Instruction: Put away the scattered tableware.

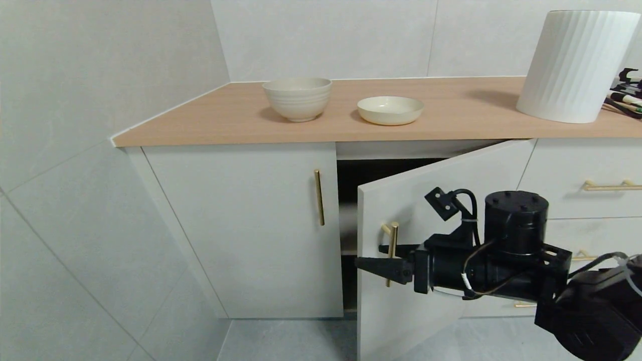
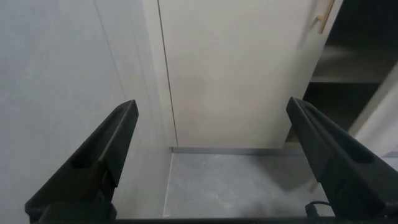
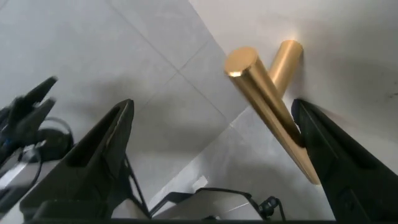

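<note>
1. Tabletop: wood-coloured, running along a tiled wall over pale cabinets.
2. Task items, both on the tabletop and apart from each other:
   - The bowl is cream, deep and upright, toward the corner end.
   - The dish is cream and shallow, at 3 o'clock of the bowl.
3. A white ribbed container stands well apart at 3 o'clock of the dish. Dark utensils lie just past it at the view's edge; I cannot tell what kind.
4. Cabinet below the bowl and dish:
   - The left door is shut, with a vertical gold pull near its inner edge.
   - The right door stands ajar, its free edge swung outward, with a dark gap between the two doors.
   - A shelf shows inside in the left wrist view.
5. Drawers sit at 3 o'clock of the right door.
6. Right claw: level with the lower half of the right door, pointing toward 9 o'clock.
   - Its fingers are spread, straddling the door's gold bar handle.
   - In the right wrist view the bar handle lies between the fingers of the right claw, close against one finger.
   - I cannot tell whether they touch; nothing is clamped.
7. Left claw: fingers wide apart, holding nothing. It is low, facing the shut left door, with grey floor beneath.
</note>
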Tool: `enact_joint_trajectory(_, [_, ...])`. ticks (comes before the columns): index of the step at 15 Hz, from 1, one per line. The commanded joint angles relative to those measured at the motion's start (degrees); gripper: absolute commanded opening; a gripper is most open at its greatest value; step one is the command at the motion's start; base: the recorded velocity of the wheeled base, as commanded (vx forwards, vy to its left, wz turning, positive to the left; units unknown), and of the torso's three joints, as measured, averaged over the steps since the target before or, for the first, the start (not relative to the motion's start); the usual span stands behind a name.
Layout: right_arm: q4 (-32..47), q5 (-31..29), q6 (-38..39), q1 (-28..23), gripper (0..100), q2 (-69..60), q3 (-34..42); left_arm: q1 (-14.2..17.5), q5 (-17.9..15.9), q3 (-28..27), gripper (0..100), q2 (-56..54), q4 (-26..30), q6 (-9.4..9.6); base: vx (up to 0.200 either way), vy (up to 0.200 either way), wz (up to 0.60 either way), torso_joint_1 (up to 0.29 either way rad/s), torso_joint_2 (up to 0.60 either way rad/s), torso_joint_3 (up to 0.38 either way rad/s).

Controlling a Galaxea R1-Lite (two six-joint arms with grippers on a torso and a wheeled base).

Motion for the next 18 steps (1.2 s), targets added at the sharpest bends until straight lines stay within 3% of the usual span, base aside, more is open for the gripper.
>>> enact_joint_trajectory(1, [-4.6,1.2,-0.1,0.0,100,-2.0,6.8,0.0,0.0,0.0,100,0.0,0.0,-0.02,0.000,0.000,0.00,0.000,0.00,0.000])
enact_joint_trajectory(6, [-11.1,4.4,-0.1,0.1,100,-2.5,14.3,0.0,0.2,-0.3,100,0.0,-0.8,0.07,0.000,0.000,0.00,0.000,0.00,0.000])
enact_joint_trajectory(8, [-11.2,4.5,-0.2,0.1,100,-2.7,15.5,-0.1,-0.8,-7.6,100,0.4,-0.8,0.33,0.000,0.000,0.00,0.000,0.00,0.000])
enact_joint_trajectory(10, [-11.3,4.6,-1.4,0.1,100,-2.7,17.0,-0.1,-6.1,-17.1,100,7.6,5.6,0.07,0.000,0.000,0.00,0.000,0.00,0.000])
enact_joint_trajectory(12, [-11.3,5.1,-1.9,0.2,100,-2.4,17.5,-0.1,-12.4,-23.7,100,18.8,7.5,-0.20,0.000,0.000,0.00,0.000,0.00,0.000])
enact_joint_trajectory(13, [-11.3,5.8,-2.0,0.1,100,-2.6,17.6,-0.1,-19.6,-30.1,100,31.7,7.4,-0.20,0.000,0.000,0.00,0.000,0.00,0.000])
enact_joint_trajectory(14, [-11.3,5.9,-2.0,0.1,100,-2.6,17.6,-0.1,-22.6,-33.1,100,37.6,7.4,-0.20,0.000,0.000,0.00,0.000,0.00,0.000])
enact_joint_trajectory(15, [-11.4,5.9,-2.0,0.1,100,-2.7,17.5,-1.3,-26.9,-37.5,100,46.8,7.4,-0.37,0.000,0.000,0.00,0.000,0.00,0.000])
enact_joint_trajectory(16, [-11.5,5.9,-2.0,0.1,100,-2.7,17.6,-4.5,-28.7,-40.1,100,54.3,6.8,-0.90,0.000,0.000,0.00,0.000,0.00,0.000])
enact_joint_trajectory(17, [-11.5,5.9,-2.0,0.1,100,-2.6,17.6,-9.0,-28.7,-41.0,100,60.3,4.9,-2.57,0.000,0.000,0.00,0.000,0.00,0.000])
enact_joint_trajectory(18, [-11.5,5.9,-2.1,0.1,100,-2.6,17.6,-14.0,-28.6,-40.7,100,65.7,0.3,-5.65,0.000,0.000,0.00,0.000,0.00,0.000])
